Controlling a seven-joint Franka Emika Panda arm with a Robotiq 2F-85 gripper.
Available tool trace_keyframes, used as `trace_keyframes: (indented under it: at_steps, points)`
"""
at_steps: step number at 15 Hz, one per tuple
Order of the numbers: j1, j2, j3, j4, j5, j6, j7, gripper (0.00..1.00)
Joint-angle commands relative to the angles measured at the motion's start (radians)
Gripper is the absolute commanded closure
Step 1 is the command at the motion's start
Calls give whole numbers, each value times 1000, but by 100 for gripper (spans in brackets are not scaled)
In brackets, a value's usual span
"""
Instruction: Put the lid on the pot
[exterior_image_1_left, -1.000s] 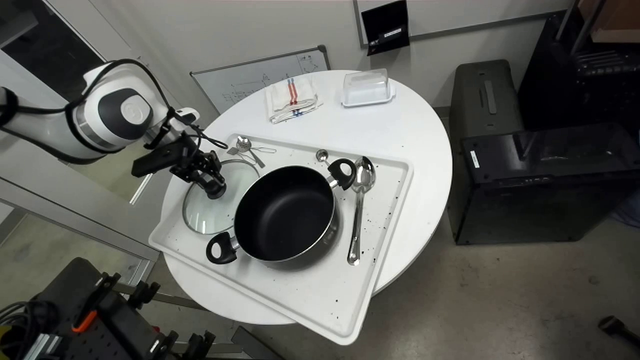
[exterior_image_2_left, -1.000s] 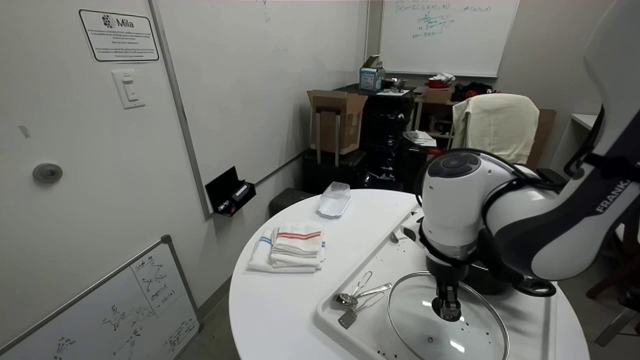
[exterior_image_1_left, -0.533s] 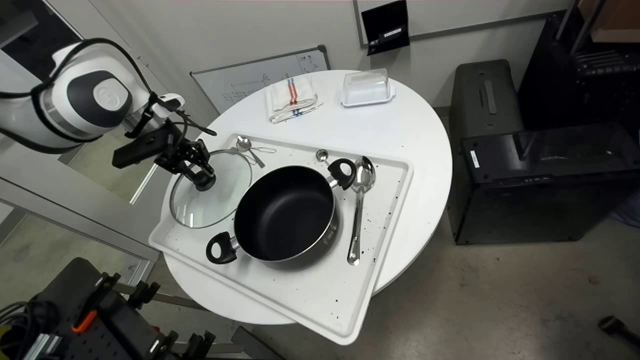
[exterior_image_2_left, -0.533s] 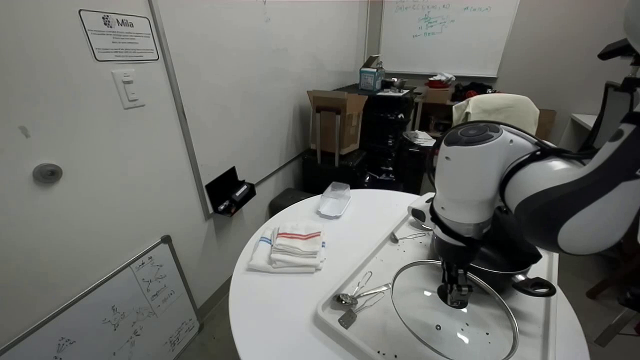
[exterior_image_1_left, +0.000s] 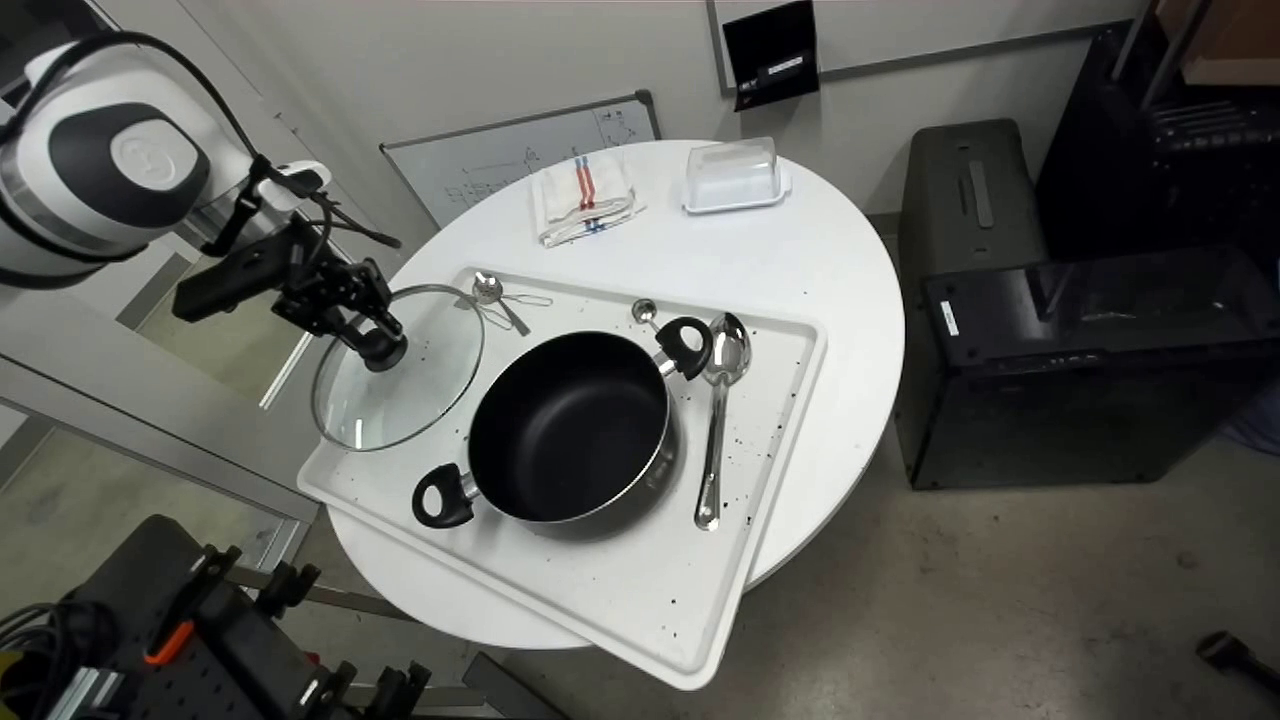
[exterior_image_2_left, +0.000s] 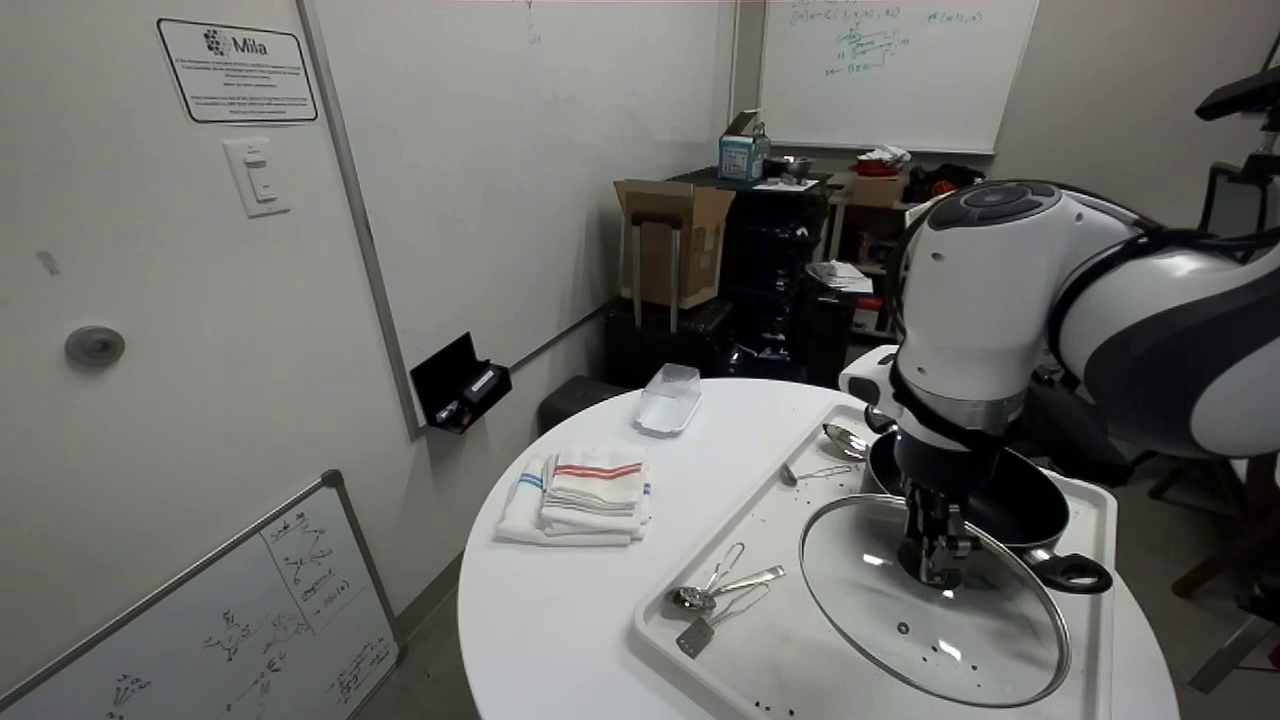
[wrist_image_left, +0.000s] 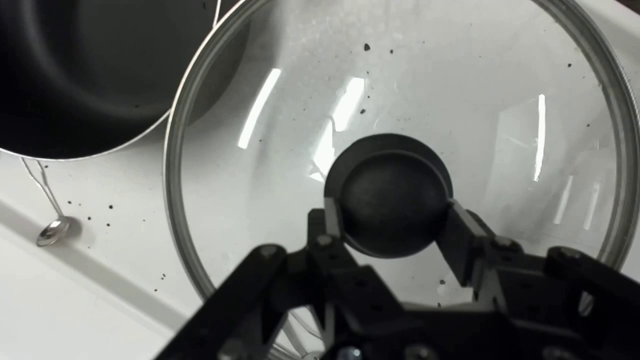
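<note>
Pinches the knob (wrist_image_left: 390, 187) of the lid (exterior_image_1_left: 430, 375) in the claw (wrist_image_left: 394, 217). Holds the lid raised above the tray (exterior_image_1_left: 600, 590), beside the pot (exterior_image_1_left: 570, 430). Compared with half a second ago, carries it higher; with the arm (exterior_image_2_left: 965, 310) shifted, bares more of the pot's inside (exterior_image_2_left: 1025, 505) in an exterior view.

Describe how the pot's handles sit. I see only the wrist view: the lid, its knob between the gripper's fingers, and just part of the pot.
Observer: In an exterior view, two black handles stick out from opposite sides of the pot.
Operator: Now tell me what lies across the pot from the lid.
Observer: A big metal spoon lies there, on the tray.
</note>
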Motion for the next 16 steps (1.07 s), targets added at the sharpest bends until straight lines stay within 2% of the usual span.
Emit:
trace_keyframes:
  at_steps: [1,6,16]
  points:
    - [-18,-89,6,-49,-13,-40,-5,76]
    - [-50,-110,-12,-58,-12,-58,6,76]
    - [-175,-102,-66,-47,13,-65,-2,76]
